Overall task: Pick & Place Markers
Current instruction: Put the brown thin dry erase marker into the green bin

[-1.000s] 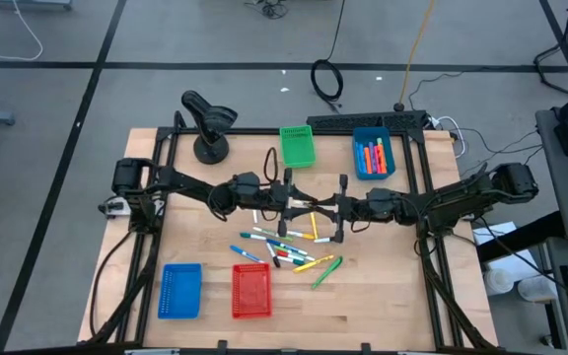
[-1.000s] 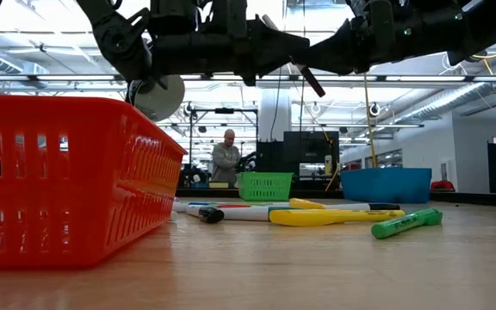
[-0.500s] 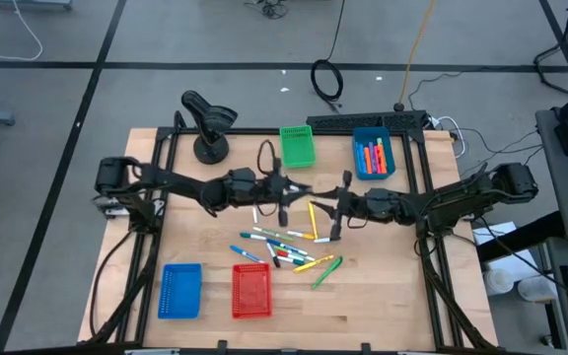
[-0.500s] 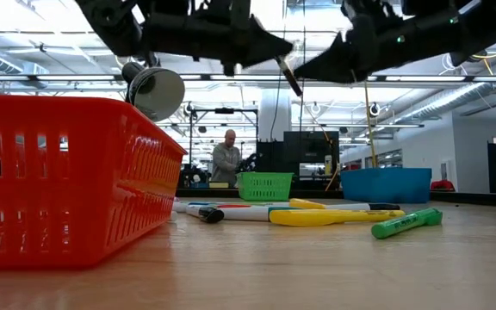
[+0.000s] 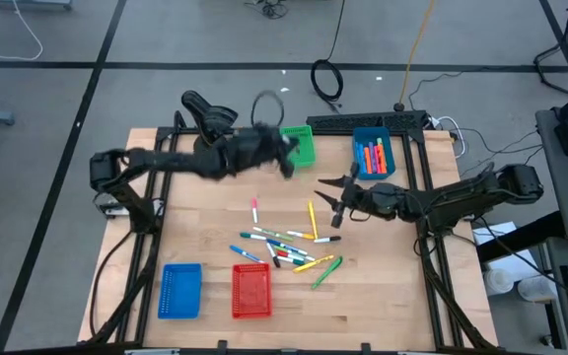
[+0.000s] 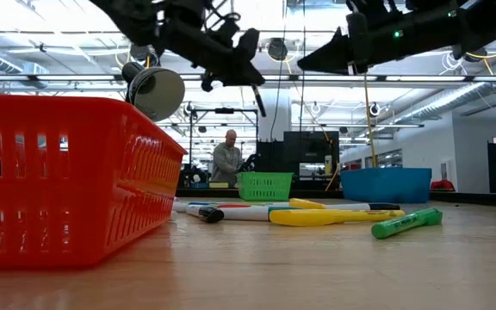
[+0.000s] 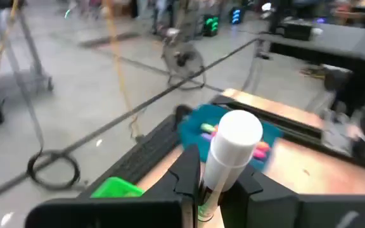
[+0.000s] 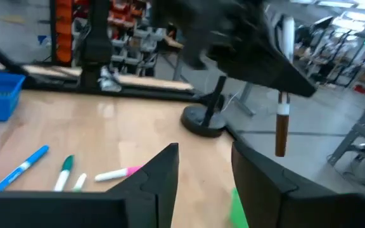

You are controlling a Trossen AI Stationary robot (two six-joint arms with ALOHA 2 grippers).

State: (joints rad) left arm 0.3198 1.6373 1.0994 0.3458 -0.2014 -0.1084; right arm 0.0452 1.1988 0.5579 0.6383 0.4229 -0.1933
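Observation:
My left gripper point(image 5: 286, 161) hangs over the table's far part, just left of the green basket point(image 5: 299, 146), shut on a white-bodied marker point(image 7: 233, 142). That marker shows as a dark stick under the fingers in the low view point(image 6: 259, 100). My right gripper point(image 5: 331, 202) stands open in the air right of the table's middle, with nothing between its fingers point(image 8: 163, 171). Several loose markers point(image 5: 282, 244) lie flat on the table's middle, a pink one point(image 5: 255, 210) and a green one point(image 5: 325, 271) among them. My left gripper pinches the marker around its middle point(image 7: 213, 183) between its two fingers. The fingers come about level from the table's left and lie across the marker. It stands roughly upright, white end point(image 8: 288, 31) above the fingers and darker end point(image 8: 282, 130) below, lifted clear of the table.
A blue basket point(image 5: 372, 155) holding orange and pink markers sits at the far right. A second blue basket point(image 5: 180, 290) and a red basket point(image 5: 251, 291) stand near the front edge. A black stand point(image 5: 208, 123) rises at the far left.
The two grippers met over the middle with the marker between them. My right gripper has let go and opened, staying about where it was. My left gripper has carried the marker up and toward the far edge, beside the green basket, tipping up to about level.

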